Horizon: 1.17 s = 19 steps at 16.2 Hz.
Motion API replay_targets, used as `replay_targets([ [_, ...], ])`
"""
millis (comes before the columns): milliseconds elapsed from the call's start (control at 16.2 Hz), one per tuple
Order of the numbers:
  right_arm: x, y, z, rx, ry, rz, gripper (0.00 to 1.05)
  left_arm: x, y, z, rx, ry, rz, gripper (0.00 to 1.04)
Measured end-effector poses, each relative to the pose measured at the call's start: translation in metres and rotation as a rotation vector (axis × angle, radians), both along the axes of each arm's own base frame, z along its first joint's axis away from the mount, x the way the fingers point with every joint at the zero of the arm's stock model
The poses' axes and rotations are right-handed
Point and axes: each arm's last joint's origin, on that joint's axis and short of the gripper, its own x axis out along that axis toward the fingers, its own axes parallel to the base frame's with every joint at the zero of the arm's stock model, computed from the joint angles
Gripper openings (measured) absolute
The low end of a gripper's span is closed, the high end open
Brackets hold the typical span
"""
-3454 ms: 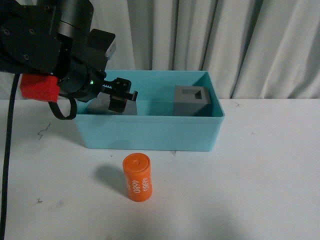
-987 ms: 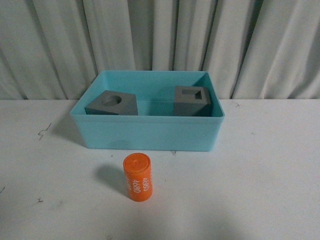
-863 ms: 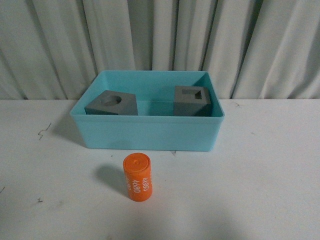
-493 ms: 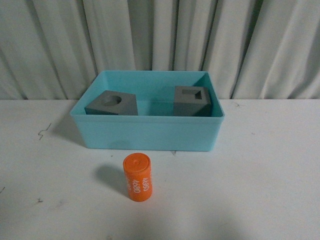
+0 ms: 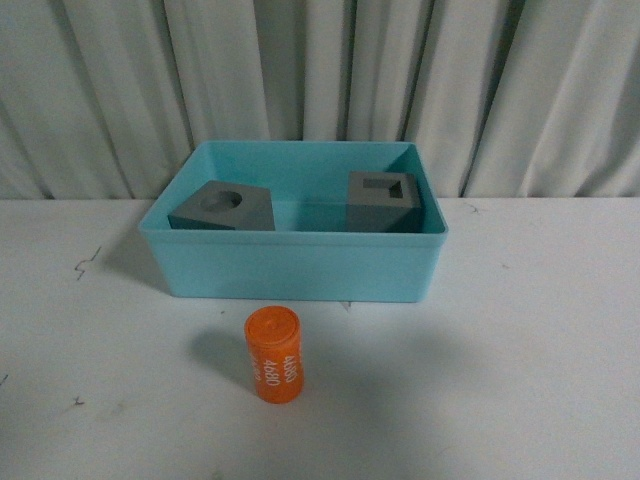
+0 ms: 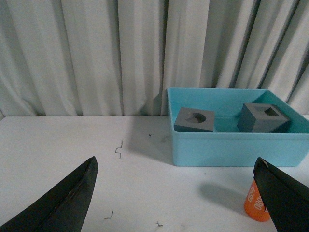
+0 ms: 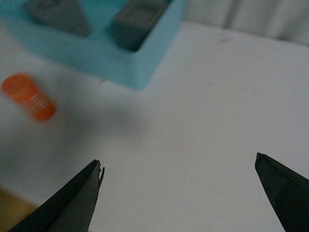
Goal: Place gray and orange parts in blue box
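The left claw (image 6: 176,160) and the right claw (image 7: 178,160) both gape wide and hold nothing; neither shows in the front view. Nearest on the white worktop (image 5: 540,350) the orange cylinder (image 5: 273,355) stands upright, just in front of the blue box (image 5: 295,265) and apart from its wall. It is the one part not yet put away. Inside the box, the gray cube with a round hole (image 5: 222,208) sits at the left and the gray cube with a square hole (image 5: 385,202) at the right, so two of three look done. The worktop is matte, with small dark scuffs (image 5: 88,265). A pale pleated curtain (image 5: 300,70) closes off the back.
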Motion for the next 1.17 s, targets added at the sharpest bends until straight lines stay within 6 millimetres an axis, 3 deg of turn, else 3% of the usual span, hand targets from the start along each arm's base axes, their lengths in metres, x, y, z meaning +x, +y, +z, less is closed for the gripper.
replay_targets([
  [62, 0.013, 0.014, -0.014, -0.017, 0.048, 0.182, 0.98, 0.000, 0.000, 0.000, 0.000, -0.001, 0.001, 0.98],
  [123, 0.045, 0.054, -0.020, -0.063, 0.062, 0.432, 0.98, 0.000, 0.000, 0.000, 0.000, -0.001, 0.001, 0.98],
  [185, 0.067, 0.086, -0.020, -0.081, 0.064, 0.544, 0.98, 0.000, 0.000, 0.000, 0.000, -0.001, 0.001, 0.98],
  [308, 0.092, 0.145, -0.043, -0.085, 0.135, 0.673, 0.98, 0.000, 0.000, 0.000, 0.000, -0.001, 0.001, 0.98],
  [432, 0.108, 0.179, -0.048, -0.084, 0.134, 0.698, 0.98, 0.000, 0.000, 0.000, 0.000, -0.001, 0.001, 0.98],
  [802, 0.129, 0.237, -0.073, -0.098, 0.207, 0.732, 0.98, 0.000, 0.000, 0.000, 0.000, -0.001, 0.001, 0.98],
  [1172, 0.139, 0.251, -0.092, -0.131, 0.248, 0.724, 0.98, 0.000, 0.000, 0.000, 0.000, -0.001, 0.001, 0.98],
])
